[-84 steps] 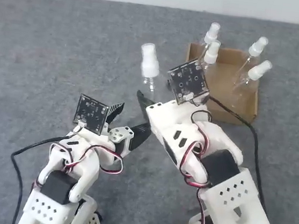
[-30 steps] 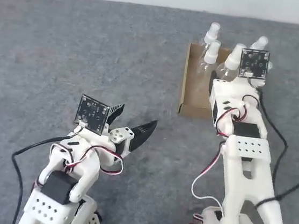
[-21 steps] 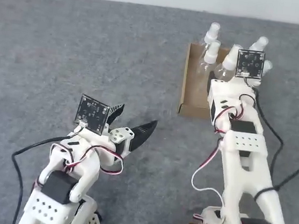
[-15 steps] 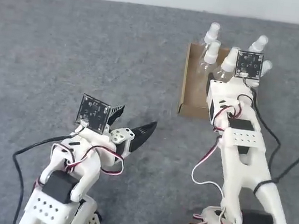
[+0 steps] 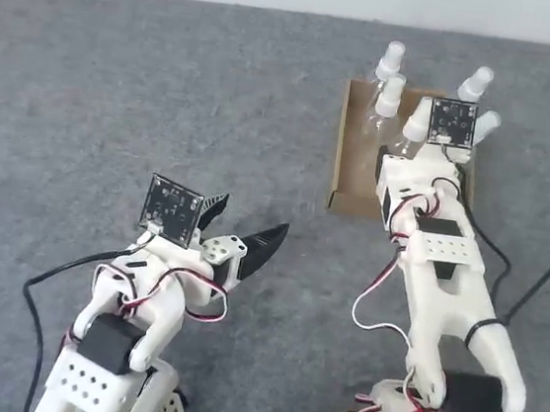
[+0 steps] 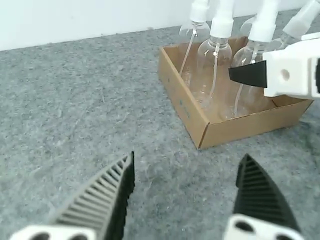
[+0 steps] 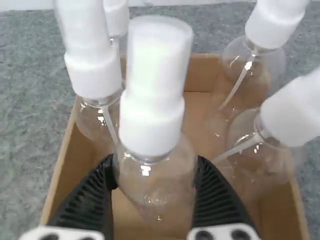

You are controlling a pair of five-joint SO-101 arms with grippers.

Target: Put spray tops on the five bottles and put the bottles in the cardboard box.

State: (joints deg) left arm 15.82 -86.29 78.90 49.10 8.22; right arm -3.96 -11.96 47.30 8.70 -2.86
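Right wrist view: your right gripper (image 7: 153,172) is pinching the round, clear body of a bottle (image 7: 152,150). Its two black ribbed fingers (image 7: 86,204) press on it, one from each side. The bottle stands upright inside the walls of the cardboard box (image 7: 59,167). Whether its base touches the box floor, you cannot tell. On its neck sits a white, cylinder-shaped spray top (image 7: 155,85).

Close around it, four other bottles (image 7: 95,120) stand in the same box, two on each side of the held one. Each is clear and shiny, with a rounded shoulder and a white spray top of its own. Where you can see into one, a thin tube runs down inside.

In the high view, the box is a low open tray of plain brown cardboard with straight walls. It lies on a grey carpet (image 5: 120,79) with a rough, felt-like surface.

Your left gripper (image 5: 254,214) is well apart from the box, above bare carpet. Its black pointed fingers are spread wide, with nothing between them.
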